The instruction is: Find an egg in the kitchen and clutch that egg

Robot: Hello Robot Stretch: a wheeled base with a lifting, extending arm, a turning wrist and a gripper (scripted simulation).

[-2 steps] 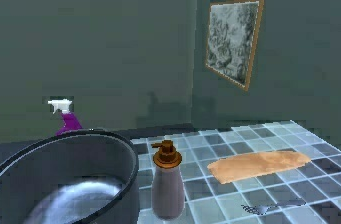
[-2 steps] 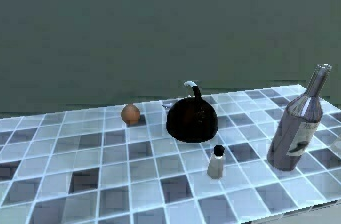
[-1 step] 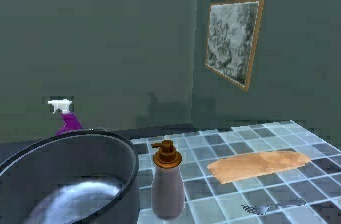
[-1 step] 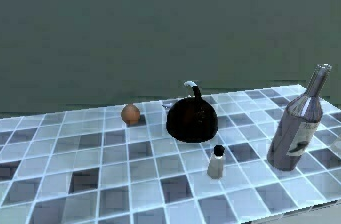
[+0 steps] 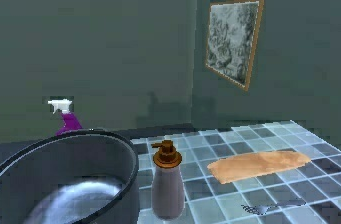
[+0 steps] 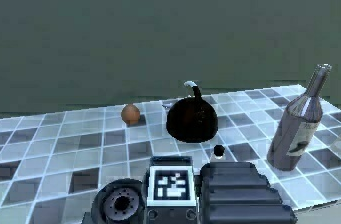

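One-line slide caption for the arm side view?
Tiled counter with a brown egg left of a black kettle; grey bottle at the view's right.

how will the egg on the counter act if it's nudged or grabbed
The egg looks small and round, so a nudge would probably send it rolling across the flat tiled counter. Its smooth curved surface may slip in a grip. Being an egg, it's likely light and fragile.

one egg (image 6: pixel 130 114), one kettle (image 6: pixel 191 120), one wine bottle (image 6: pixel 300 125), one pot (image 5: pixel 120 185), one spray bottle (image 5: pixel 66 117)
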